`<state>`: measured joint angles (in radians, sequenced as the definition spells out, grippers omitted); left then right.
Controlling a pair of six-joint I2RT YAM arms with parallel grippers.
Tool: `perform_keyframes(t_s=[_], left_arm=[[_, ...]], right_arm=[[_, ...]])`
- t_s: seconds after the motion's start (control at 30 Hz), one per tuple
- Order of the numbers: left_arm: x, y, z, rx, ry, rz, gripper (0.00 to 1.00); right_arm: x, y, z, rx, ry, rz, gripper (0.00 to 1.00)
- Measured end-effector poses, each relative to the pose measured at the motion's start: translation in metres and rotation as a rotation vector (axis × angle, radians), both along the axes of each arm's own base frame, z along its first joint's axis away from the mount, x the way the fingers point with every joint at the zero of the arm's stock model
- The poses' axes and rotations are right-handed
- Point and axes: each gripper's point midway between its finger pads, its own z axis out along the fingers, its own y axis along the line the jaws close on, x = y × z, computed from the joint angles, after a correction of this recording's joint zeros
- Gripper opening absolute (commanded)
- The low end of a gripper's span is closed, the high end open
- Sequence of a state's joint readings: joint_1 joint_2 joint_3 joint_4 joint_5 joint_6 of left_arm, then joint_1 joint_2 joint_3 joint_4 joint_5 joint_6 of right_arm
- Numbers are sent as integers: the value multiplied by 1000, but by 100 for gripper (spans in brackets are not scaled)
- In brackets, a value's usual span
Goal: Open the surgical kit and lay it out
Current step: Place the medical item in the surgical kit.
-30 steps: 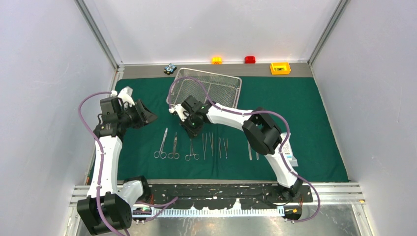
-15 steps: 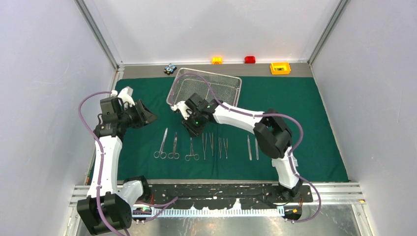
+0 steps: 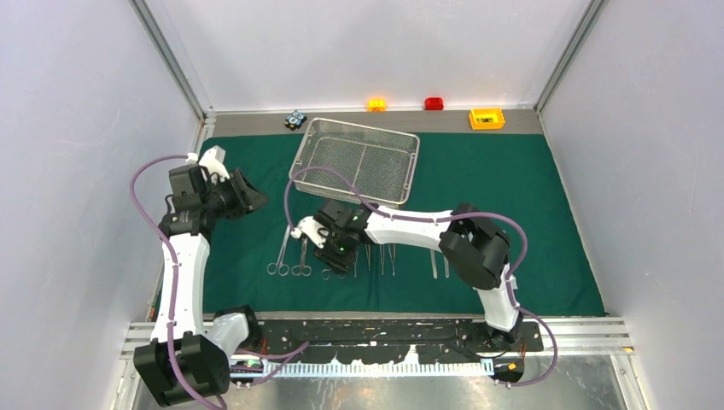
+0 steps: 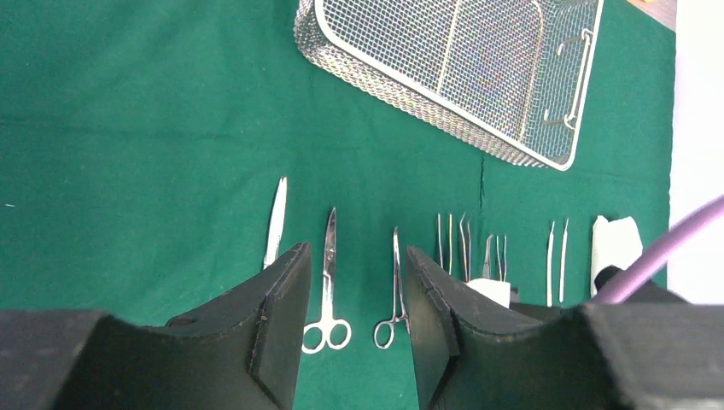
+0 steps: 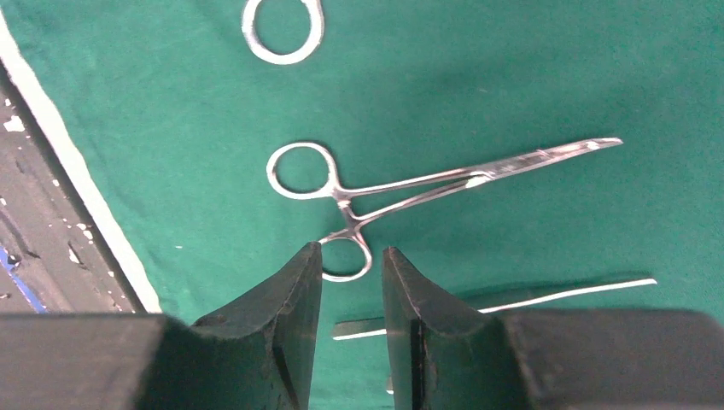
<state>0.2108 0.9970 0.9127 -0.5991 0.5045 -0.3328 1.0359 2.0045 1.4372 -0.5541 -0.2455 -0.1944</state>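
My right fingers [image 5: 307,273] have spread, empty, dropping from the rectangular steel wire-mesh tray [image 3: 341,158] over slim silver forceps [image 5: 401,184], probably to straighten them; my left fingers [image 4: 286,290] gape, idle.

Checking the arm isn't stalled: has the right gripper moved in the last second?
Yes. In the top view the right gripper has come toward the table's near edge, away from the wire tray, and now sits over the instruments.
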Motion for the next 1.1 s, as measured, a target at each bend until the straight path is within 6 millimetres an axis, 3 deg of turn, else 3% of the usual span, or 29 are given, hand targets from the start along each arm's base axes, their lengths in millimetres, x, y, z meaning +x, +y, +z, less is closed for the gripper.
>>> perform_keyframes(t_s=[0.17, 0.67, 1.1], left_arm=[[0, 2, 0, 4, 0, 10, 46], [1, 3, 0, 4, 0, 13, 46], [1, 5, 0, 4, 0, 18, 46]], right_arm=[[-11, 6, 0, 1, -14, 42, 38], [-3, 2, -11, -46, -60, 22, 36], [-7, 12, -12, -45, -77, 41, 27]])
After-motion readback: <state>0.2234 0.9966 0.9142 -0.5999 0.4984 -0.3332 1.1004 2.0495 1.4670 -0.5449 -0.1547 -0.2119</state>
